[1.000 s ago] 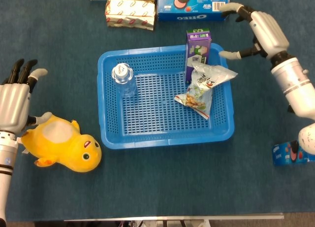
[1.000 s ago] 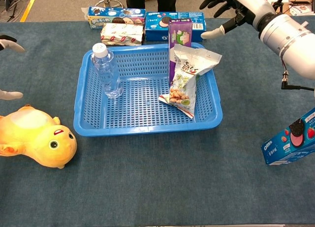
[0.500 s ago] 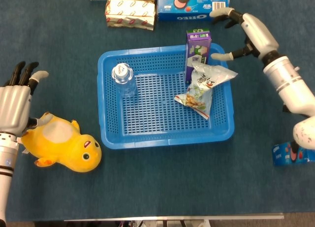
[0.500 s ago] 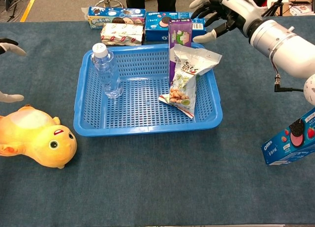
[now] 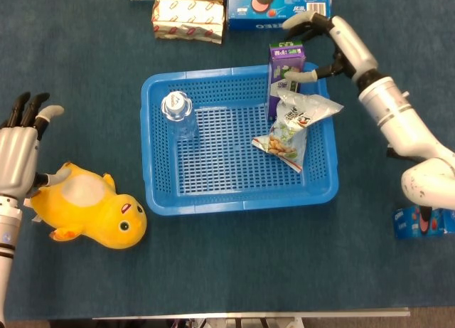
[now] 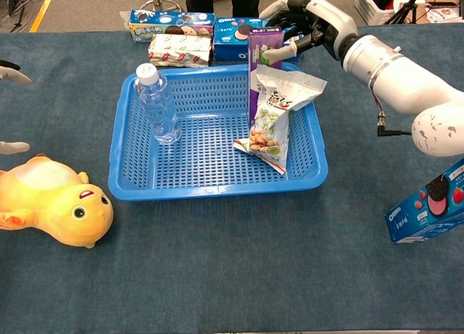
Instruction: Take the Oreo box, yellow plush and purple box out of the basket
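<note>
Purple box [image 5: 286,77]: stands upright in the back-right corner of the basket [image 5: 163,200], against its far wall; one of the three named things not yet taken out.
Right hand [image 5: 321,43]: fingers spread and curved about the top of the purple box, thumb across its front face; whether they touch cannot be told, and nothing is lifted.
Change: a second ago this hand hung just right of the purple box, near the basket's back-right rim; it has since moved a little leftward to the box top. Judged: the reach is nearly done and the grasp comes next.
Yellow plush [image 5: 89,210]: lies on the table outside the basket, off its left wall.
Oreo box [image 6: 426,207]: stands outside the basket, beyond its front-right corner.
Left hand [image 5: 18,146]: open, fingers extended, holding nothing, just beside the yellow plush, left of the basket.
Snack bag [image 5: 293,125]: leans against the front of the purple box, inside the basket; it may be dragged along.
Water bottle [image 5: 178,113]: upright near the basket's back-left corner, well apart from the purple box.
Open room: above the box nothing obstructs; a straight lift clears the right rim, with bare table right of the basket.
</note>
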Available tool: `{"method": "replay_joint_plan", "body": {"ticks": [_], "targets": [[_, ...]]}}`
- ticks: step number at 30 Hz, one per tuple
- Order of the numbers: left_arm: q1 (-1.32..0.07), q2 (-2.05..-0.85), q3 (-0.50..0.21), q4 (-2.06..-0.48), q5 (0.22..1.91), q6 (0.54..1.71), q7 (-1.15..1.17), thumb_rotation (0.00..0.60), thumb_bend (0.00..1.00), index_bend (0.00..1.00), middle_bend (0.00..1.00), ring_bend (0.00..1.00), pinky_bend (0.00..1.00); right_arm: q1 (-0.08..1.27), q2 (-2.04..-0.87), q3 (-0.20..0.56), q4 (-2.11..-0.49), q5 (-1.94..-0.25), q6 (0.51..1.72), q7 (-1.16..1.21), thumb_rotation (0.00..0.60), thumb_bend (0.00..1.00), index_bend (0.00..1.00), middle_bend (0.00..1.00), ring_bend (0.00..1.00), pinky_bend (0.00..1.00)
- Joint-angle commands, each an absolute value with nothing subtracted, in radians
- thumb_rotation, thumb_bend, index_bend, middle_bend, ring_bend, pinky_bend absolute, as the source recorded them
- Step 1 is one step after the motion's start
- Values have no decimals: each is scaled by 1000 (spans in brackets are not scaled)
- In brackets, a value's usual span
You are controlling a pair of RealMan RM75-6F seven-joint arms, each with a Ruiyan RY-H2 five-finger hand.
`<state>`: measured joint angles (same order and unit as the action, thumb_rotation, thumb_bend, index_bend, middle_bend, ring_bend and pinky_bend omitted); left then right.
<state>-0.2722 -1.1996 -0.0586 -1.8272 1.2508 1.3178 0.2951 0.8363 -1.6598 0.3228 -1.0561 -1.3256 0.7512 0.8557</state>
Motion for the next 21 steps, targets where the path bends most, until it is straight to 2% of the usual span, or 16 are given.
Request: {"method": "replay_joint_plan", "body": {"ticks": [1, 9, 17, 21], "targets": [[-270, -1199, -58, -1825, 1253, 1319, 293, 600, 0, 222, 116, 43, 331, 853, -1668, 311, -1041, -1350, 740, 887, 600, 0, 346, 426, 299, 305], [-266, -1199, -58, -1823, 1257, 1317, 286, 600, 0, 222, 116, 43, 331, 871, -1676, 296, -1027, -1372, 752, 888, 600, 0, 452, 495, 327, 305], [-264, -1200, -59, -1822, 1258, 1315, 285, 600, 0, 222, 116, 43, 331, 864, -1681, 305, -1034, -1338, 780, 835, 600, 19, 617, 618, 425, 304], [-264, -1201, -59, -1823, 1260, 1313, 288, 600, 0, 222, 115, 43, 331, 860, -1674, 309, -1051, -1320, 783, 808, 600, 47, 654, 645, 454, 303]]}}
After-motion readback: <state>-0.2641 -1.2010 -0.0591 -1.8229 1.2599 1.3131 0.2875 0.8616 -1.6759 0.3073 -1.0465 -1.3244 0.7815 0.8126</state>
